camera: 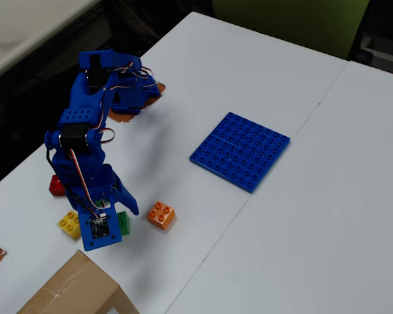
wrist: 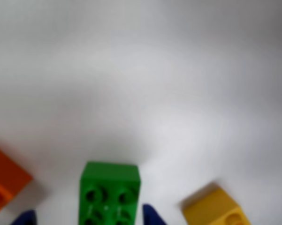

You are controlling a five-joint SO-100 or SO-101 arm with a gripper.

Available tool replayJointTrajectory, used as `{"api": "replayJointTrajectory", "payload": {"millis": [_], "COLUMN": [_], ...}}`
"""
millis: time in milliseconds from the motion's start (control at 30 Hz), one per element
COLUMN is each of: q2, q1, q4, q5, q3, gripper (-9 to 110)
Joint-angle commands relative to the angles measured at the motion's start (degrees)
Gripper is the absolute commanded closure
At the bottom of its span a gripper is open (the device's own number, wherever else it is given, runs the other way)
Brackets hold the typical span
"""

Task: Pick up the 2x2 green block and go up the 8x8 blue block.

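Note:
The 2x2 green block (wrist: 109,190) sits studs up on the white table, at the bottom middle of the wrist view. My gripper (wrist: 89,218) is open and straddles it: the right blue fingertip (wrist: 152,215) is close beside the block, and the left fingertip (wrist: 26,218) stands well apart from it. In the fixed view the gripper (camera: 118,212) points down over the green block (camera: 123,223) at the lower left. The 8x8 blue block (camera: 240,150) lies flat far to the right, with nothing on it.
In the fixed view an orange brick (camera: 161,214) lies right of the gripper and a yellow brick (camera: 69,224) lies left of it; both show in the wrist view, orange (wrist: 4,185) and yellow (wrist: 216,211). A red brick (camera: 56,186) sits behind the arm. A cardboard box (camera: 72,288) stands at the bottom left.

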Motion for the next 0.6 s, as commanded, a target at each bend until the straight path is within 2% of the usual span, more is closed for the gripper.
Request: {"api": "replayJointTrajectory", "payload": {"millis": [0,567], "q2": [0.79,-2.11], "q1": [1.41,1.32], "q4": [-0.44,-0.88], "q5": [-1.85,-2.2], "q3": [-2.72,-2.72], "gripper": [75,74]}}
